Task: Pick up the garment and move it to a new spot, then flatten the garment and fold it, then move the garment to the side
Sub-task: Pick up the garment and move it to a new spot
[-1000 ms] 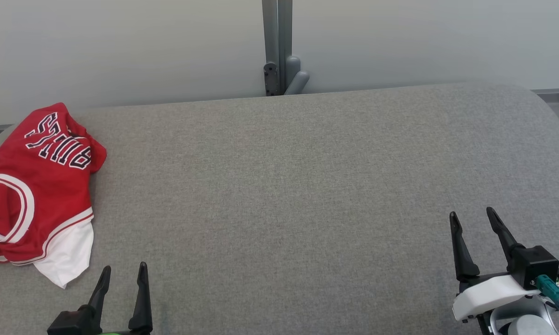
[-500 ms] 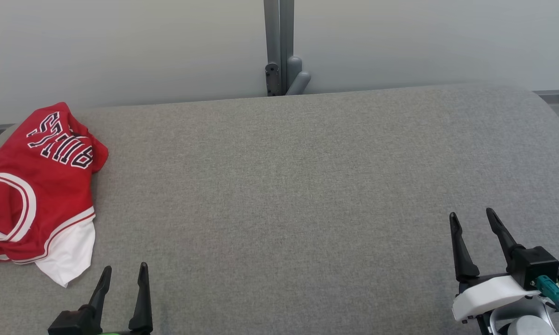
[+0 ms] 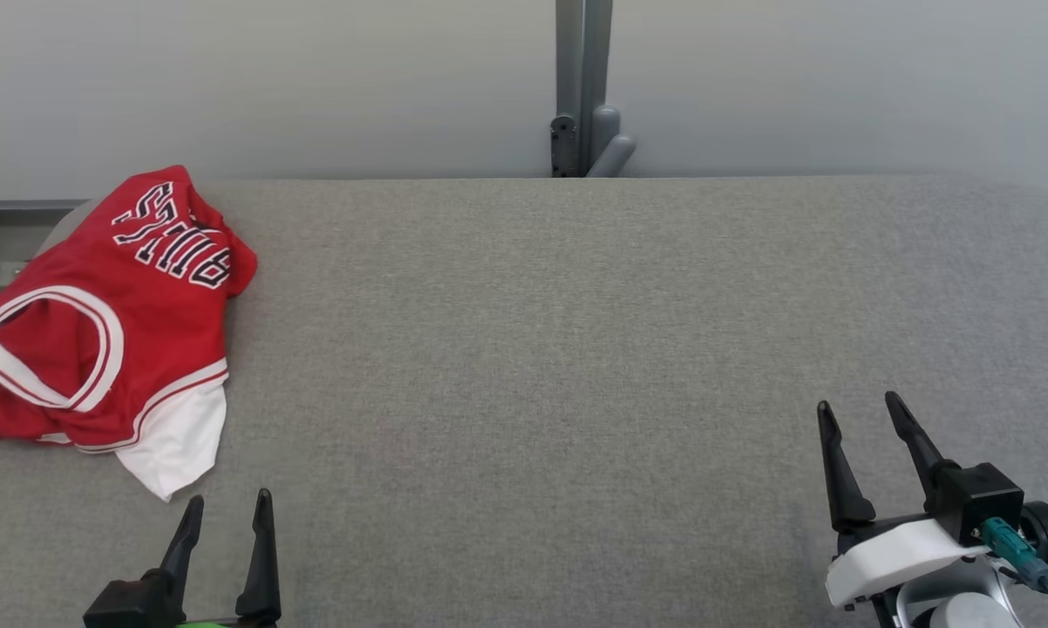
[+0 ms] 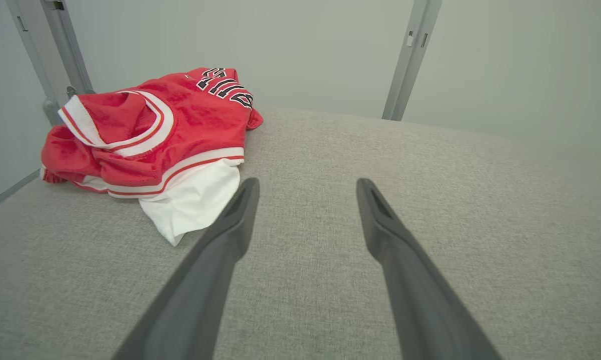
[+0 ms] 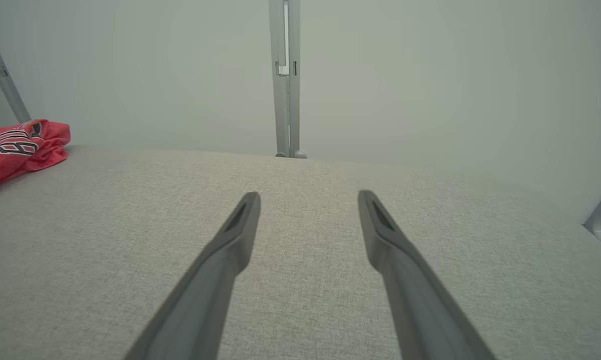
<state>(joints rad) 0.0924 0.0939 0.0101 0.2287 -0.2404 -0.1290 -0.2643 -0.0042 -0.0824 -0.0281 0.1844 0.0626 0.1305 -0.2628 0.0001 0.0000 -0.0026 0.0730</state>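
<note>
The garment is a red jersey with white trim, black lettering and a white lining corner. It lies crumpled at the far left of the grey padded table. In the left wrist view the garment sits up and to the left of the fingers; the right wrist view catches the garment at its left edge. My left gripper stands open at the bottom left, just below and right of the white corner, not touching it. My right gripper stands open at the bottom right, far from the cloth.
A pale wall panel runs behind the table, with a grey metal post and bracket at the back centre. The table's far left corner is rounded beside the jersey. Bare grey padding spans the middle and right.
The head camera has turned left and tipped, so the whole picture shifted right. The garment lies as before, and both grippers stay open in about the same places.
</note>
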